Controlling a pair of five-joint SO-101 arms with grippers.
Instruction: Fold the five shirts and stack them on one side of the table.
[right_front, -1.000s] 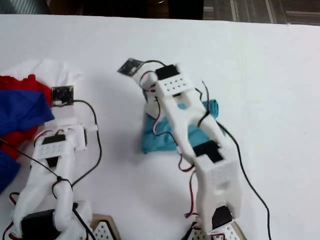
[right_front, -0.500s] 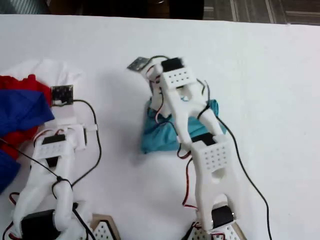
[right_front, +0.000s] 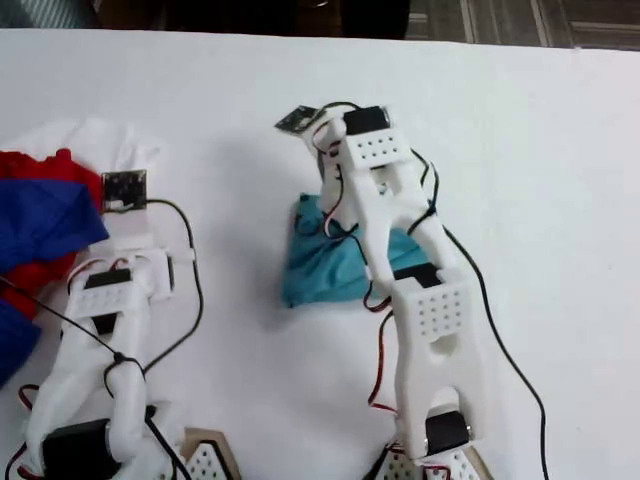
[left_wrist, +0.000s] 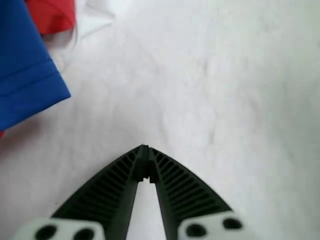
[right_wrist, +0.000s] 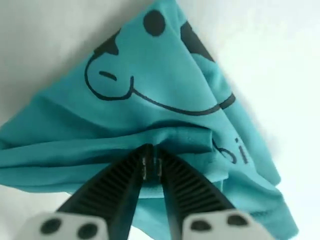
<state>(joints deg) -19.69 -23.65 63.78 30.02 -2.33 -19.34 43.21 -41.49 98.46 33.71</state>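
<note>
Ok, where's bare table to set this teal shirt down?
Widest bare table lies right of the teal shirt and along the far edge. A narrower gap runs between it and the left arm. The left edge is crowded by the shirt pile.

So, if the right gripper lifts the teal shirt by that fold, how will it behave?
Probably floppy: the teal shirt bunches into soft folds where the right gripper pinches it, so the rest should hang. It looks thin, likely light. The pinched fold is small, so it might slip out.
</note>
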